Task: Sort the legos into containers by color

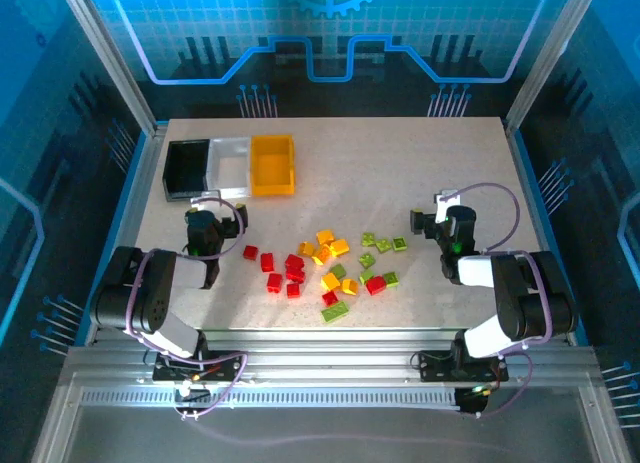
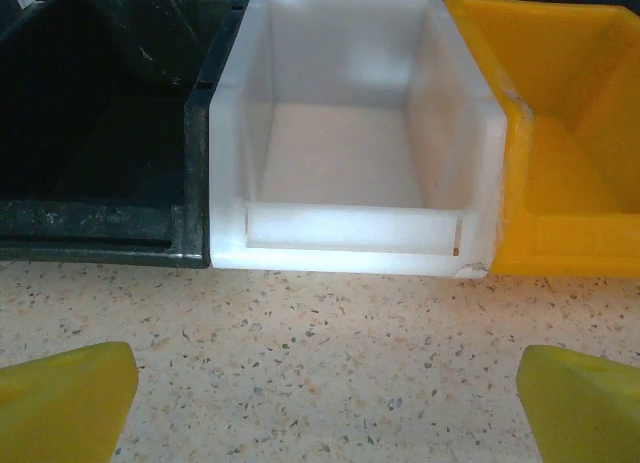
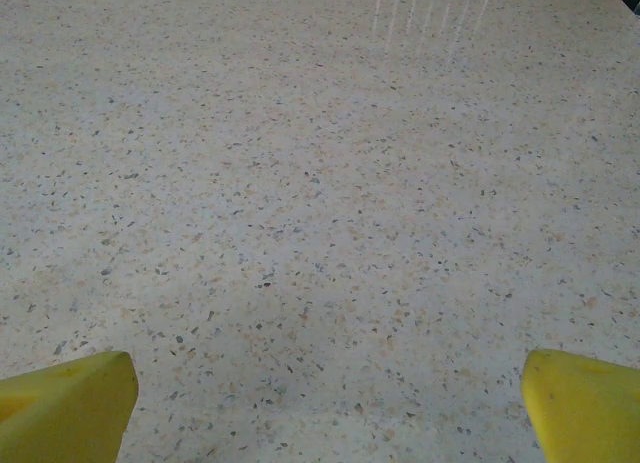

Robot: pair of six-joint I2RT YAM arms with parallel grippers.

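our left fingers (image 2: 62,403) stand spread wide, their yellow tips at the two lower corners of the left wrist view with speckled tabletop (image 2: 320,333) between them. they grip nothing. the three bins sit in a joined row just ahead of these fingers. the white bin (image 2: 350,238) is straight ahead, the black bin (image 2: 90,228) touches it on the left, and the yellow bin (image 2: 525,203) touches it on the right. a strip of tabletop lies between the fingertips and the bins' front walls, so we are near them but apart.

our right fingers (image 3: 62,408) are spread wide too, tips apart over the tabletop, and hold no brick.

the legos lie loose on the tabletop between the two sets of fingers. they are to the right of the left fingers, to the left of the right fingers, and a little back toward the arm bases. all of them are apart from the bins. the red legos (image 1: 293,264) cluster mostly on the side nearest the left fingers, with a couple further right among the others. the orange legos (image 1: 325,238) lie in the middle of the scatter. the green legos (image 1: 384,245) lie mostly toward the right fingers, with one green piece at the near edge of the scatter.
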